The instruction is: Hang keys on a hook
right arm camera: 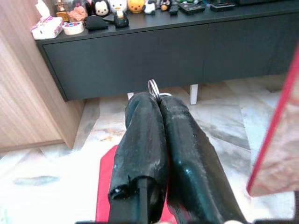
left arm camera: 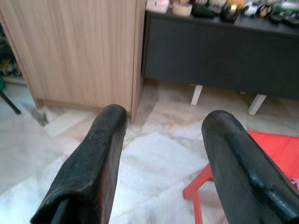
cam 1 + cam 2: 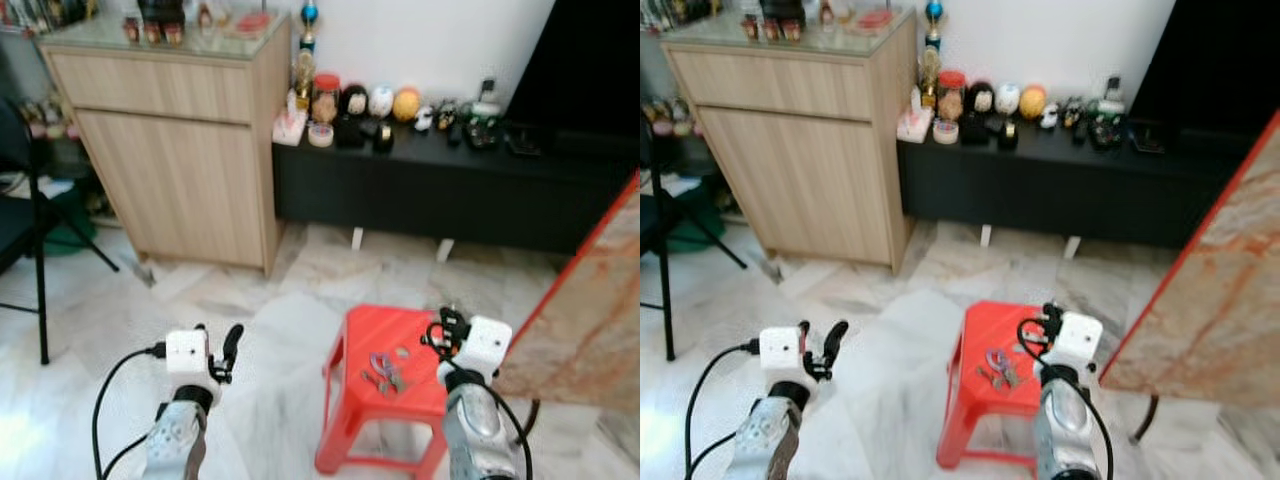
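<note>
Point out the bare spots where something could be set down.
Free: marble floor between wooden cabinet and red stool. Crowded: black console top, lined with trinkets; keys occupy the stool's middle, right gripper over its edge.

A: Any legible text, labels, brands or numbers on the low black cabinet?

B: None. The jars and figurines on top are too small and blurred to read.

A: Wooden cabinet, red stool?

B: No print resolved on either. The grippers' white housings carry no readable marking. Entry: no readable text.
</note>
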You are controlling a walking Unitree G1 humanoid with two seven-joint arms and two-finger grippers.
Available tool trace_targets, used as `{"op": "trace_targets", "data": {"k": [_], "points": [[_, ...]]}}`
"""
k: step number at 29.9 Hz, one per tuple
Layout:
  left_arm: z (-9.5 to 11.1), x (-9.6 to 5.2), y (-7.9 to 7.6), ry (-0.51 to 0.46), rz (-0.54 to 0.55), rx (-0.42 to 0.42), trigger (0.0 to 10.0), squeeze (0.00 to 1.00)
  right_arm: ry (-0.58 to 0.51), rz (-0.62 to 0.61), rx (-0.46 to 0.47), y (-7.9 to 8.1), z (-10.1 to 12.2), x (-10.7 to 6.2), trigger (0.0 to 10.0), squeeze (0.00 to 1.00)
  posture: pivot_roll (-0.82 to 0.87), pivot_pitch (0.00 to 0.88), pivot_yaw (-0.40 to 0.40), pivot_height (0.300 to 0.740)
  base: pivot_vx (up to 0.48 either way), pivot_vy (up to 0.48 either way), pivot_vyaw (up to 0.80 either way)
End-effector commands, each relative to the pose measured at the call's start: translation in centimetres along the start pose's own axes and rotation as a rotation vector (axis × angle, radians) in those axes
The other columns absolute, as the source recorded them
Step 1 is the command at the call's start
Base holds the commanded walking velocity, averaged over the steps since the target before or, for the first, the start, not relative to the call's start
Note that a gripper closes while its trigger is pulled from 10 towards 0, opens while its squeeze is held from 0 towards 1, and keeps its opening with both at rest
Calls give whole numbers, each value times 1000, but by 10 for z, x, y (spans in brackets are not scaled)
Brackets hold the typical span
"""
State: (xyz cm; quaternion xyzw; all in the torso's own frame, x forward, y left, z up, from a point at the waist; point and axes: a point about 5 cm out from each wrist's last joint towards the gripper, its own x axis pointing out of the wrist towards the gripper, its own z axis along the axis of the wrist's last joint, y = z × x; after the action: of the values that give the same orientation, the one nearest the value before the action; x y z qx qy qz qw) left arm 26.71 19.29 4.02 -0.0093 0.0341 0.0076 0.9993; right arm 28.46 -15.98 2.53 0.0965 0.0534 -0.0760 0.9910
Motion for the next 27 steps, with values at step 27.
{"op": "trace_targets", "data": {"k": [27], "points": [[2, 0, 0, 15, -12, 40, 10000, 0, -10, -39, -6, -10, 7, 5, 10000, 0, 55, 0, -90, 740, -36, -27, 0]]}}
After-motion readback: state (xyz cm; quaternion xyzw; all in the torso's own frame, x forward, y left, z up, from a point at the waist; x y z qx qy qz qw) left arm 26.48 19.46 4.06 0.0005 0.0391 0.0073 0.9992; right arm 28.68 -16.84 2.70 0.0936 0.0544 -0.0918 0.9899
